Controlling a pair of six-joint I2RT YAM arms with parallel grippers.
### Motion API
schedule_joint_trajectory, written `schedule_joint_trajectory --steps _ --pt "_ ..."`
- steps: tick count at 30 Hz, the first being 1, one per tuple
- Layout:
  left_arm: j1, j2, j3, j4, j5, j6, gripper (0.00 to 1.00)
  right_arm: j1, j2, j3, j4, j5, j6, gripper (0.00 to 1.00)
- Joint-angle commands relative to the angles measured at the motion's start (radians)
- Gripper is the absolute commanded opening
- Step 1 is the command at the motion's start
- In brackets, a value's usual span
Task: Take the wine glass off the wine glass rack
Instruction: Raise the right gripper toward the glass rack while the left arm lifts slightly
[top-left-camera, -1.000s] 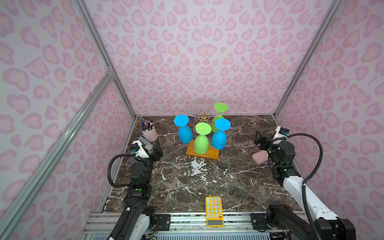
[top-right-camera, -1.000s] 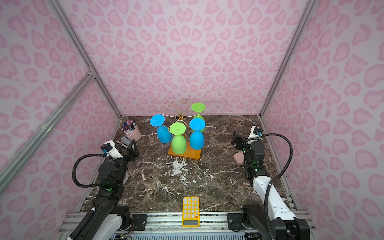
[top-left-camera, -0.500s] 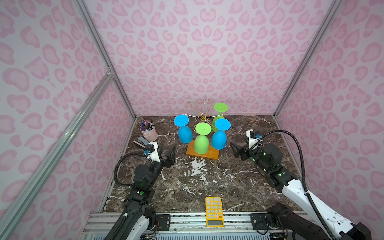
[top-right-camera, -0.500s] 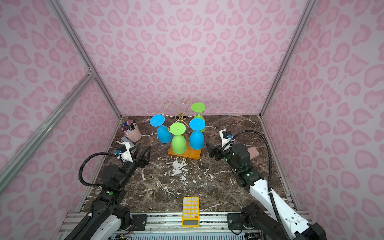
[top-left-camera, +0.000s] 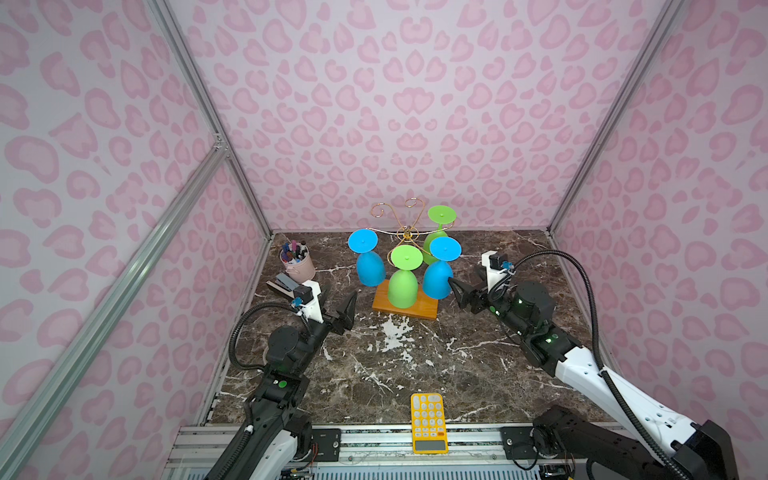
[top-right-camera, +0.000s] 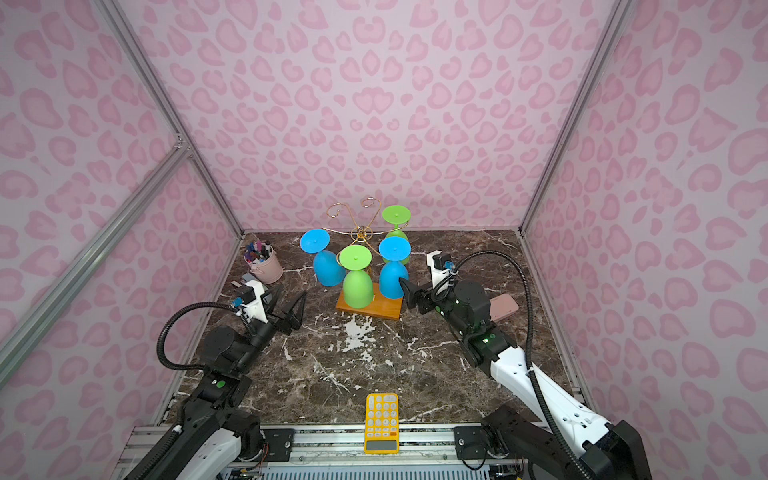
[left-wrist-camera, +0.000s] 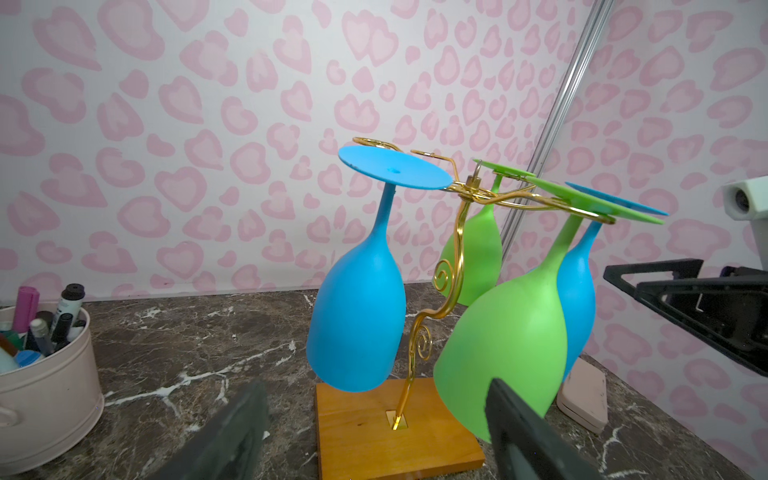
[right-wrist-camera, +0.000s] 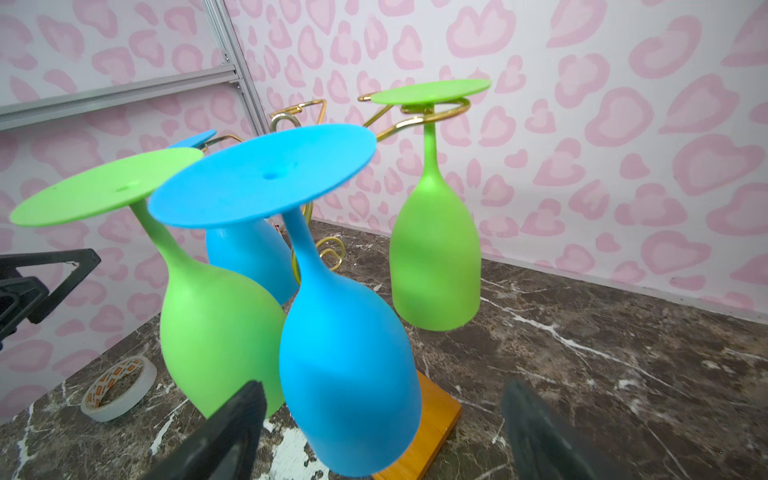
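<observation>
Toward the back of the bench (top-left-camera: 415, 365) stands the wine glass rack (top-left-camera: 420, 309), with four wine glasses (top-left-camera: 402, 291) hanging upside down from its gold arms. On the right, the right end effector (top-left-camera: 462, 294) has its jaws spread wide and empty, just beside the bowl of the nearest blue wine glass (top-left-camera: 436, 280), which hangs on the rack. Opposite, the left end effector (top-left-camera: 343, 316) is open and empty too, apart from the rack and facing it.

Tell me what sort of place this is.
Likely a robot data-collection booth, not a home: printed pink wall panels on aluminium framing, two arms on a front rail, staged props like the wine glass rack and calculator.
</observation>
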Motion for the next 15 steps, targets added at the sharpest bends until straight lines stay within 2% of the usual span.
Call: schedule_joint_trajectory --steps 1,15 --pt "-0.002 -0.011 0.018 -0.016 -0.017 0.016 0.85 0.0 0.02 0.013 0.069 0.012 -0.009 0.9" --pt "-0.002 -0.037 0.02 -0.051 -0.073 0.014 0.87 0.008 0.104 0.065 0.127 0.013 -0.03 0.89"
